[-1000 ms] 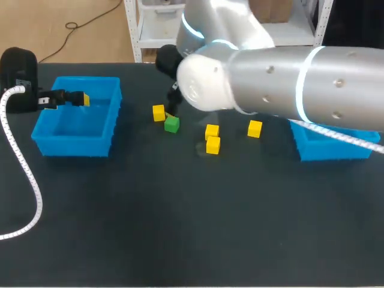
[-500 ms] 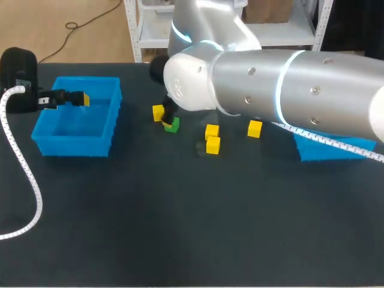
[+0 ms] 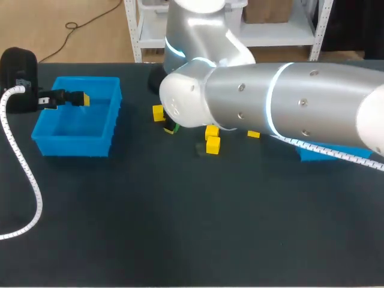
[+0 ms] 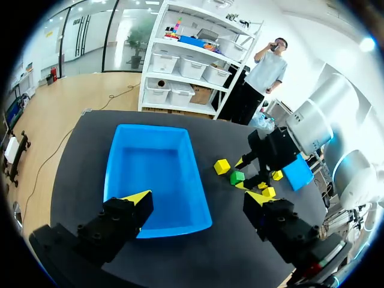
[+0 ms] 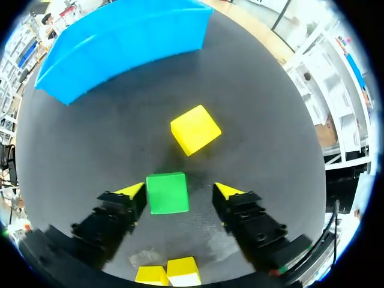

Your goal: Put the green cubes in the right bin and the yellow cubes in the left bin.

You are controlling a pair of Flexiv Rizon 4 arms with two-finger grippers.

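Our right arm spans the dark surface and hides most of the right bin. The left bin lies under our left gripper, whose fingers are spread apart. We note the right gripper is closing, with the green cube on the surface between its fingers, ungripped. A yellow cube lies just ahead.

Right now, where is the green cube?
In the right wrist view the green cube sits on the table between the closing fingers of the right claw, with a yellow cube just ahead of it.
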